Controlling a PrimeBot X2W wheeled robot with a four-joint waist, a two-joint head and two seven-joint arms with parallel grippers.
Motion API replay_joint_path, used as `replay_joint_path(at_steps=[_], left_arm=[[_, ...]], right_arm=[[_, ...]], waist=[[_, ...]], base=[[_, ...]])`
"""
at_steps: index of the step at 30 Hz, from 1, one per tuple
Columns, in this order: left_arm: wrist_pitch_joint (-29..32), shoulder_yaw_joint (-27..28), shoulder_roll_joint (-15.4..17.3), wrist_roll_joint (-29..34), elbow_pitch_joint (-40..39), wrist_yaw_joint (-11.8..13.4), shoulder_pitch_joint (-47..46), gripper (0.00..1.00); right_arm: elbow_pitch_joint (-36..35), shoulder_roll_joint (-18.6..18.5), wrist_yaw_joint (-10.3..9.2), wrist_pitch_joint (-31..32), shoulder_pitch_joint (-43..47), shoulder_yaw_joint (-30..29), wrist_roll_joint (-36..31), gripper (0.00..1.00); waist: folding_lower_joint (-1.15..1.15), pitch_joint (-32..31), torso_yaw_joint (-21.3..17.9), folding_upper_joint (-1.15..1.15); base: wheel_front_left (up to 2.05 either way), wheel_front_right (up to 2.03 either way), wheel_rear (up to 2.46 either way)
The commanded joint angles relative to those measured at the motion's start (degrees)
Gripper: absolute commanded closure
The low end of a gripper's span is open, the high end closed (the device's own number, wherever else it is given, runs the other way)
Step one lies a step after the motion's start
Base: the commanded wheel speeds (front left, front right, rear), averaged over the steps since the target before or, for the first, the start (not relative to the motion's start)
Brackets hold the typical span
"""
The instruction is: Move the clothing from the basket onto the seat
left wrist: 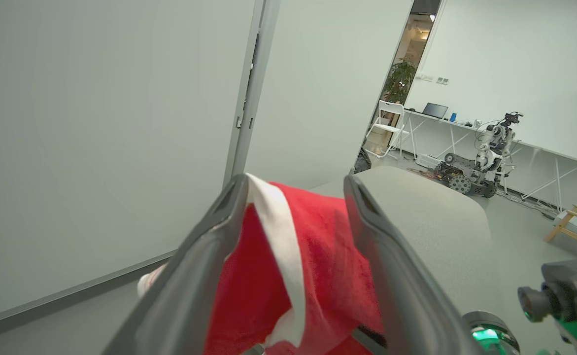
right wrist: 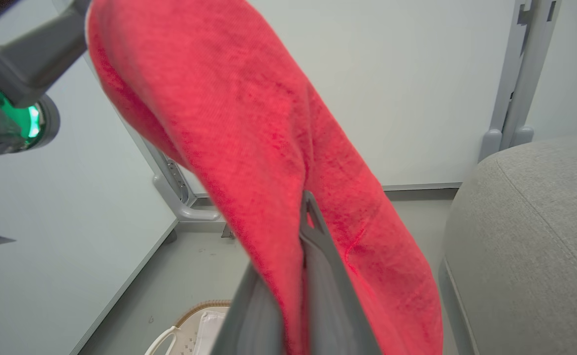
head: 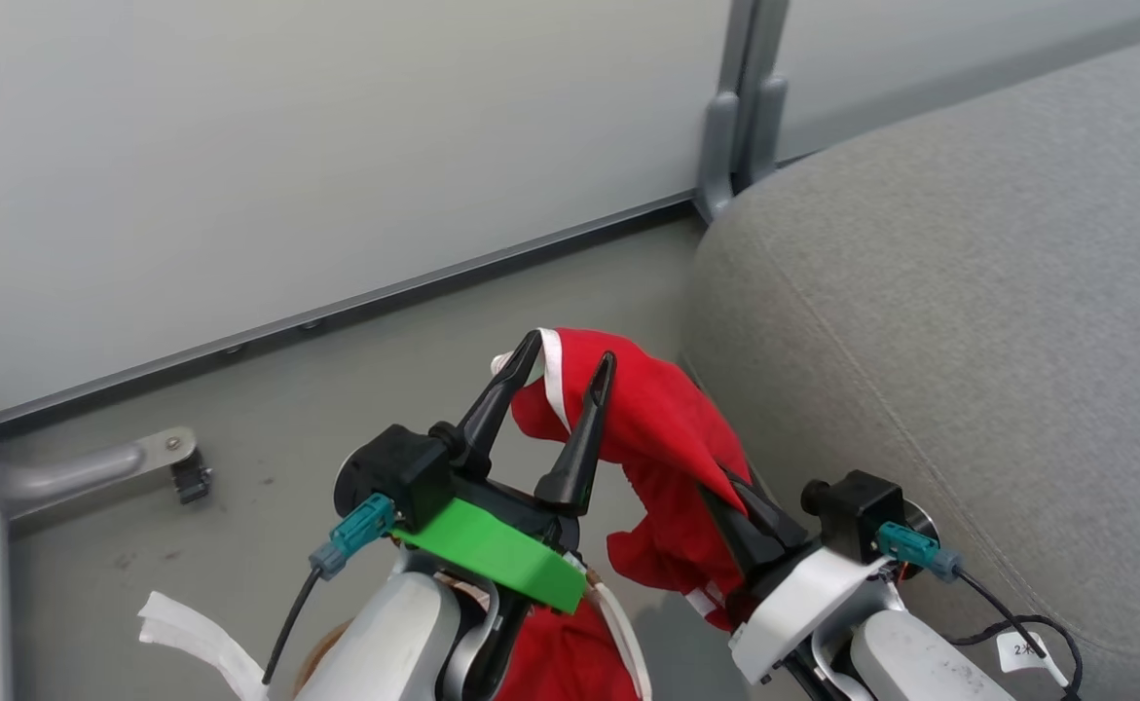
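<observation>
Drooping soft and light, clothing (head: 662, 419) hangs pinched by right gripper (head: 731, 490); left gripper (head: 570, 348) fingers spread; grip bunched folds.

The clothing (head: 662, 428), bright red with a white trim band, hangs in the air in a crumpled arch just left of the seat (head: 969, 321), a large grey woven cushion with rounded edges. The basket (right wrist: 204, 304), with a brown rim and white liner, sits on the floor below.

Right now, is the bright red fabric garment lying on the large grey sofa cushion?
No, the garment hangs beside the cushion, pinched in the shut right tool.
</observation>
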Motion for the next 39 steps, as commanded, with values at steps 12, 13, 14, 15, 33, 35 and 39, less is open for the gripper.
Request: replay_joint_path(at_steps=[12,13,14,15,33,35,39], left_arm=[[0.03,-2.70,0.28,-0.01,2.68,-0.87,-3.06,0.00],[0.03,-3.13,0.29,-0.10,2.95,-0.87,-3.47,0.00],[0.03,-3.56,0.28,-0.13,3.35,-0.87,-4.03,0.00],[0.03,-3.74,0.30,-0.16,3.73,-0.91,-4.37,0.00],[0.03,-1.43,1.21,5.80,8.26,-1.00,-7.01,0.00],[0.03,-0.63,1.42,5.42,8.23,-1.00,-7.47,0.00],[0.03,-0.53,2.52,6.60,8.34,-1.00,-9.01,0.00]], right_arm=[[-4.06,1.38,-0.06,-0.29,4.89,-8.26,-1.56,1.00],[-4.42,1.54,-0.06,-0.29,5.19,-8.87,-1.74,1.00],[-4.76,1.61,-0.06,-0.29,5.39,-9.59,-2.14,1.00],[-5.01,1.64,-0.06,-0.29,5.48,-10.07,-2.39,1.00],[-0.51,-12.43,-0.06,-0.29,-26.81,-8.70,-10.07,1.00],[1.25,-14.79,-0.07,-0.29,-30.70,-7.98,-11.79,1.00],[7.02,-19.57,-0.07,-0.28,-37.98,-9.37,-13.90,1.00]], waist=[[0.00,5.87,-18.52,0.00],[0.00,6.26,-18.63,0.00],[0.00,6.67,-18.72,0.00],[0.00,7.02,-18.80,0.00],[0.00,19.68,-16.52,0.00],[0.00,21.45,-15.34,0.00],[0.00,24.80,-12.32,0.00]], base=[[0.00,0.00,0.00],[0.00,0.00,0.00],[0.00,0.00,0.00],[0.00,0.00,0.00],[0.00,0.00,0.00],[0.00,0.00,0.00],[0.00,0.00,0.00]])
